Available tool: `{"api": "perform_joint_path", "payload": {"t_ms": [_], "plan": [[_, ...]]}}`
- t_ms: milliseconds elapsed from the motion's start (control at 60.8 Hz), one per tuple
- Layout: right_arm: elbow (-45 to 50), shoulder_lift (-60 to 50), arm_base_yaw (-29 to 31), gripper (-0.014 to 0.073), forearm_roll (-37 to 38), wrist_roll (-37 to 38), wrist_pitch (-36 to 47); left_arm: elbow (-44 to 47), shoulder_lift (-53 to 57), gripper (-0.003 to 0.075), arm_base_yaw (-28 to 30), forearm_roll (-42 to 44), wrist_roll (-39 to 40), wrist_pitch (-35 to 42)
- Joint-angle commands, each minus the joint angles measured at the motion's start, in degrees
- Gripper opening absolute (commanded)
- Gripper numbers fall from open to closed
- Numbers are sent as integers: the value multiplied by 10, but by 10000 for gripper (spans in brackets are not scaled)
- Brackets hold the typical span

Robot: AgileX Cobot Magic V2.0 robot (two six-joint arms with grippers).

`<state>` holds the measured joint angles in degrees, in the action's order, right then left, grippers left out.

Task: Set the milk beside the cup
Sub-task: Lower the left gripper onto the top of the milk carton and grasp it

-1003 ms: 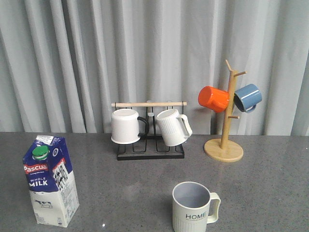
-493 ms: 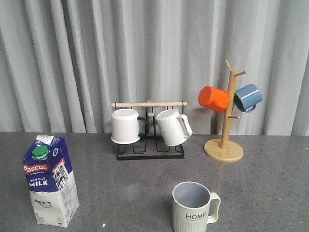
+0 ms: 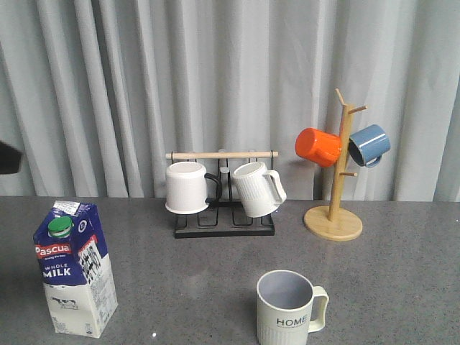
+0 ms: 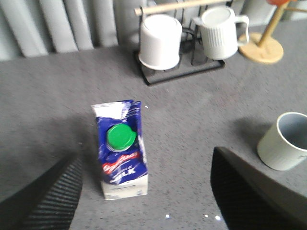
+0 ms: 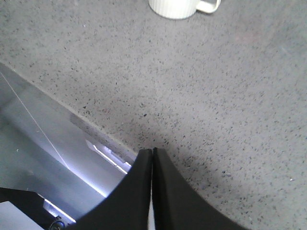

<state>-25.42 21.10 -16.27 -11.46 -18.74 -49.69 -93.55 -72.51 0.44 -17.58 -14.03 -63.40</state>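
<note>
Milk upright on the bench, well left of the cup; my left fingers spread wide above it, right fingers pressed together, idle; I should descend squarely and clamp below the gable.

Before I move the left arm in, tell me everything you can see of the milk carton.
The milk carton is a tall gable-top box, printed blue above and white below, with a red band, the words WHOLE MILK and a round green cap on the sloped top. It looks like coated card. It stands upright and closed on the grey table, on its left side, well apart from the cup. Nothing grips it.
</note>
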Motion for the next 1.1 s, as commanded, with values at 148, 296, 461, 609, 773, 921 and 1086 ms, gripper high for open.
{"api": "perform_joint_path", "payload": {"t_ms": [148, 296, 461, 609, 773, 921, 1086], "plan": [[-13, 5, 1, -5, -4, 7, 44, -156, -142, 543, 0, -33, 6, -51], [-13, 5, 1, -5, -4, 7, 44, -180, -190, 543, 0, -28, 12, -53], [-13, 5, 1, -5, -4, 7, 44, -181, -222, 543, 0, 17, 19, -63], [-13, 5, 1, -5, -4, 7, 44, -181, -237, 543, 0, 13, 19, -72], [-13, 5, 1, -5, -4, 8, 44, -181, -251, 542, 0, 11, 19, -81], [-13, 5, 1, -5, -4, 9, 44, -181, -264, 542, -5, 10, 19, -81], [-13, 5, 1, -5, -4, 11, 44, -181, -278, 542, -17, 10, 19, -81]]}}
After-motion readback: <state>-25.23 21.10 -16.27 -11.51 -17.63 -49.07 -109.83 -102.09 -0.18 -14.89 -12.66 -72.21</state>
